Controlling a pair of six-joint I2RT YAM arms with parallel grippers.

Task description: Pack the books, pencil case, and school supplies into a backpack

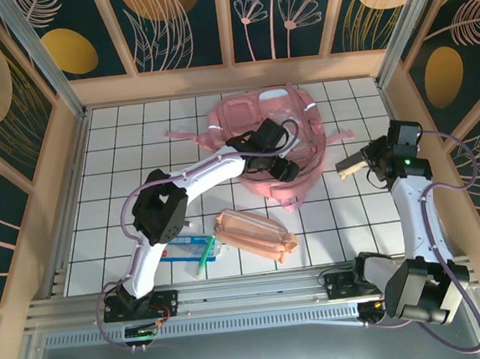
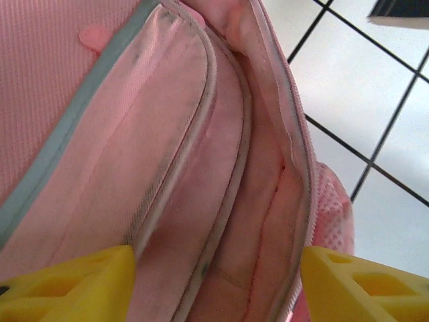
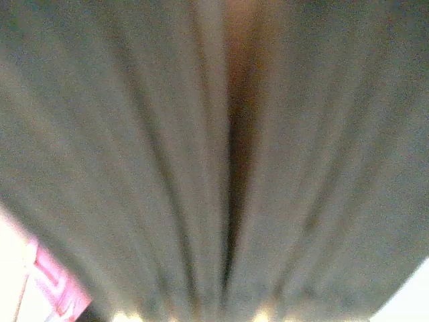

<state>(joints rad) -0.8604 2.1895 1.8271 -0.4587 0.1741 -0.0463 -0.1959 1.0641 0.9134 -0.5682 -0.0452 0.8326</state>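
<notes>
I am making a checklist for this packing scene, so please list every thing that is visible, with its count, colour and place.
backpack: one, matte pink, far middle of the table, its top open
pencil case: one, peach-pink, near middle, in front of the backpack
packet: one, white and blue, near left, partly under the left arm
pen: one, green, at the packet's right edge
table: one, white tiles with dark lines, wooden border
wall panels: several, dark with gold shapes, around the table
blurred surface: one, grey-green, close before the right wrist camera; cannot tell what it is
left gripper: one, yellow fingers, open, at the backpack's opening
right gripper: one, right of the backpack; nearly shut
</notes>
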